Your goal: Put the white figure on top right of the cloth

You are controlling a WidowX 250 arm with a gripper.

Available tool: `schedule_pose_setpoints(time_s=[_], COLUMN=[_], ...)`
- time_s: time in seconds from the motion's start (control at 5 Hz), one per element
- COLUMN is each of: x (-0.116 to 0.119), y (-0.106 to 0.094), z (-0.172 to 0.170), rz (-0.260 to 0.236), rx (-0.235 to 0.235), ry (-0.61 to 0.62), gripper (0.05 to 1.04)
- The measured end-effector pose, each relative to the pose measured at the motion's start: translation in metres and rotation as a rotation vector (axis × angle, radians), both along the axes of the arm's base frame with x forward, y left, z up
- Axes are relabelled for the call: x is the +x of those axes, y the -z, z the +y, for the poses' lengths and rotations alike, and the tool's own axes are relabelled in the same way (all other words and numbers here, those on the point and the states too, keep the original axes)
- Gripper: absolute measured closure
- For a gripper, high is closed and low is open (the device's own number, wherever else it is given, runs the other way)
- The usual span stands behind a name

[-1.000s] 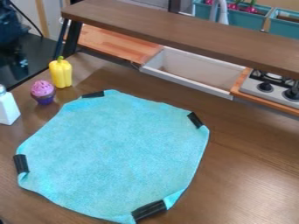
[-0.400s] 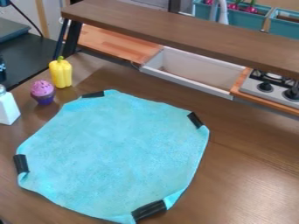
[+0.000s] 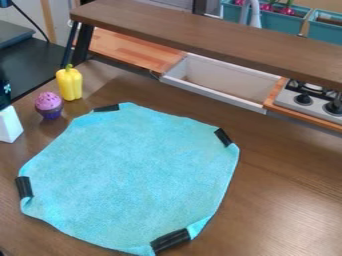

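We see the white figure (image 3: 10,125) near the table's (image 3: 280,195) left edge, apart from the cloth (image 3: 133,170). The gripper (image 3: 4,100) is at its top, though we can't tell how open it is or whether it holds anything. We seem to be at the grasp, needing a firm hold before lifting toward the cloth's top right corner.

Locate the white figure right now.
The white figure stands at the camera view's left edge, left of the purple cupcake and off the cloth.
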State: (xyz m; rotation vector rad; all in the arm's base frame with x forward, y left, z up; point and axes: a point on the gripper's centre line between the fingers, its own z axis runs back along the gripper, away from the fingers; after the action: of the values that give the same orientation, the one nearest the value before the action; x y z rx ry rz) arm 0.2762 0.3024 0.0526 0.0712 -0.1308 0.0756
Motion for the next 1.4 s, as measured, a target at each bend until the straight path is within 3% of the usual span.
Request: schedule_pose_setpoints(time_s=[0.4,0.6,0.8,1.0,1.2,1.4], x=[0.010,0.009,0.009,0.010,0.010,0.017], y=[0.006,0.023,0.026,0.027,0.028,0.027], z=[-0.007,-0.009,-0.006,-0.006,-0.010,-0.029], rz=[-0.015,0.033,0.042,0.041,0.037,0.058], rx=[-0.012,-0.023,-0.003,0.002,-0.019,-0.073], ry=[-0.019,-0.053,-0.075,-0.076,-0.063,-0.056], gripper=[0.084,0.163,0.407,0.507,0.507,0.507])
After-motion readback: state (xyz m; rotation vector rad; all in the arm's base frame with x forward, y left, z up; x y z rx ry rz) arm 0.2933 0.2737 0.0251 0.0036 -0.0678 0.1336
